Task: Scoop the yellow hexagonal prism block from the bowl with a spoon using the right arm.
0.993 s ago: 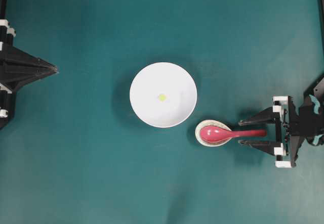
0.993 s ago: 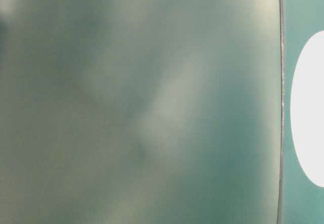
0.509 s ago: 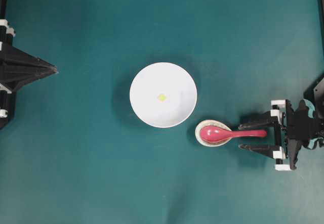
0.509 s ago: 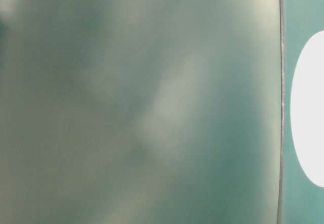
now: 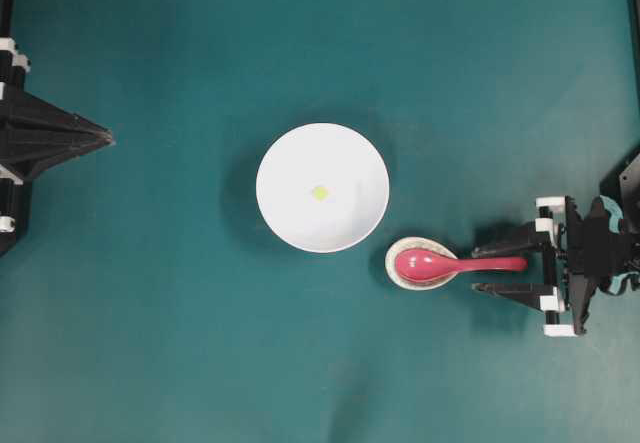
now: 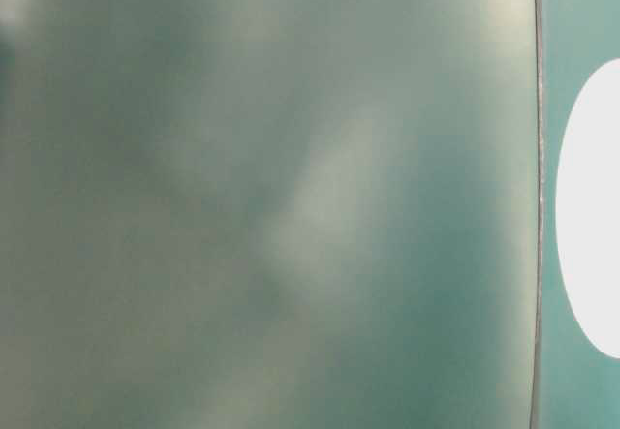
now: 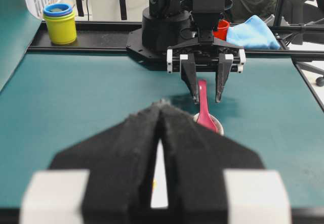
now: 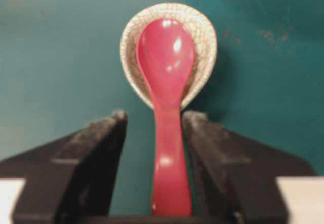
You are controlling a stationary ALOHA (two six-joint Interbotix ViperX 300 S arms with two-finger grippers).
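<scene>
The white bowl (image 5: pixel 290 163) sits mid-table with the tiny yellow hexagonal prism block (image 5: pixel 319 192) near its centre. Right of it, the red-pink spoon (image 5: pixel 440 262) lies with its head in a small speckled dish (image 5: pixel 392 265) and its handle pointing right. My right gripper (image 5: pixel 476 269) straddles that handle, open. In the right wrist view the spoon (image 8: pixel 166 57) runs between the fingers of the right gripper (image 8: pixel 155 117), with a teal gap on the left and the right finger close to the handle. My left gripper (image 5: pixel 105 139) rests shut at the left edge, holding nothing.
In the left wrist view, stacked yellow and blue cups (image 7: pixel 59 21), a red cup (image 7: pixel 221 29) and a blue cloth (image 7: pixel 252 32) lie beyond the table's far edge, around the right arm's base. The table-level view is mostly blur, with the bowl (image 6: pixel 591 206) at its right.
The right gripper's jaws have narrowed around the spoon handle after the arm settled slightly downward. Spoon, bowl, block and left arm have not moved.
</scene>
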